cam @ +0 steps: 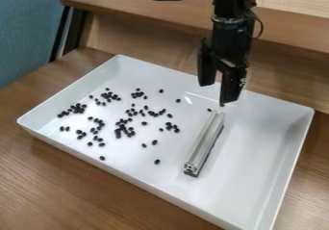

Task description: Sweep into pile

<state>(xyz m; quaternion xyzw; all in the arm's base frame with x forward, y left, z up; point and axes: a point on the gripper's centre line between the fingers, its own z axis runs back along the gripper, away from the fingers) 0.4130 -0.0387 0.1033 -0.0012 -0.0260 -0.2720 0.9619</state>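
On your near side, the wooden desk (64, 190) runs along the white tray's (128, 174) raised rim, the edge to mind when you go low. Past it, the near end of the aluminium extrusion bar (204, 145) lies well inside the wall. You have open tray floor between the bar and the view's right wall; on the left, black beans (122, 128) lie scattered, some singly, some in loose clusters. The bar slants away from you, its far end just below your hand (216, 95), which is spread wide and holds nothing. Beyond the far rim, a wooden shelf (147, 8) stands above desk level behind the arm.
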